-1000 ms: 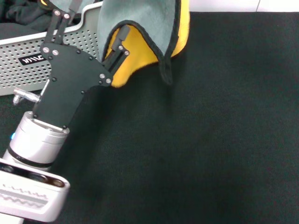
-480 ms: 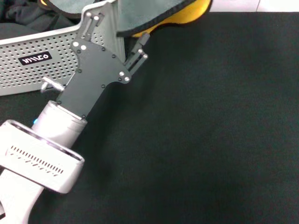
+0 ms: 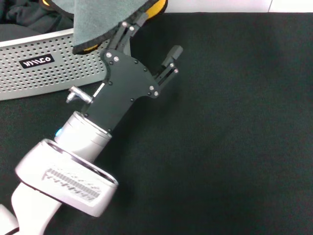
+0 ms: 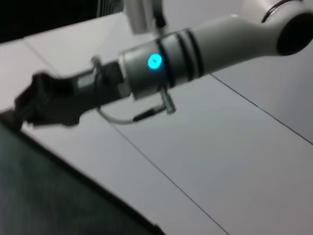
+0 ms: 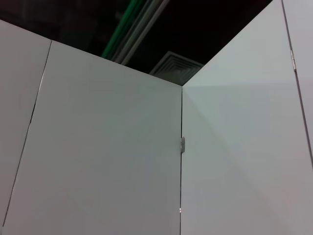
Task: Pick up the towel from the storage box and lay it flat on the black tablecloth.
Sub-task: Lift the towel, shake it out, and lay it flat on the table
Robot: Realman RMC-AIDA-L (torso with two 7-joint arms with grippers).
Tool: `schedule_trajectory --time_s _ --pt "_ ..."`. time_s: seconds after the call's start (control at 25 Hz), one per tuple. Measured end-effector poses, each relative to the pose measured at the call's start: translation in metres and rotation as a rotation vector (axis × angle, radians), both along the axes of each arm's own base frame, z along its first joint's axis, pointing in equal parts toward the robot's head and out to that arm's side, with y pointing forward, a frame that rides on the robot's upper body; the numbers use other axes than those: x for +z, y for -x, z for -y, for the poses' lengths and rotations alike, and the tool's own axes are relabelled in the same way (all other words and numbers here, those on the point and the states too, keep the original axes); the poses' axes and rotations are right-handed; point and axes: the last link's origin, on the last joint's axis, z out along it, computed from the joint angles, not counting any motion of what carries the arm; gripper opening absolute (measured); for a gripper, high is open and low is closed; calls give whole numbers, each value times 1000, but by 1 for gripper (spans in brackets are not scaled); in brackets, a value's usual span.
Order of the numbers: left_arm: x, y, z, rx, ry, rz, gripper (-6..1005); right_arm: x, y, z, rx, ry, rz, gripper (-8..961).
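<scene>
While my left fingers stand spread wide, one in front of the soft grey-and-yellow towel above the perforated pale grey storage box far left, I'd close, then carry it right over the matte black tablecloth.

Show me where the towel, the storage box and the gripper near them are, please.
towel (image 3: pixel 100 19): head view, on its grey face.
storage box (image 3: pixel 58 73): head view, on its perforated front wall.
left gripper (image 3: pixel 151 36): head view, midway between its fingertips.
</scene>
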Motion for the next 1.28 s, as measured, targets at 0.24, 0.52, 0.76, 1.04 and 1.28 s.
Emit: schedule_trajectory --time_s 0.24,0.52,0.76,1.04,1.28 --pt "-5 -15 6 -73 -81 -70 740 -1 0 -1 -12 16 -16 7" --pt "-13 -36 8 -198 -114 -138 737 -3 -1 -1 -20 40 -29 7" --pt "-10 -51 -9 -245 -134 -144 734 -11 1 4 -8 75 -29 7" --pt "-5 -62 -23 -263 -172 -141 730 -18 -3 5 -15 100 -27 7" --pt "1 -64 -32 -256 -233 -162 728 -22 0 11 8 131 -39 7"
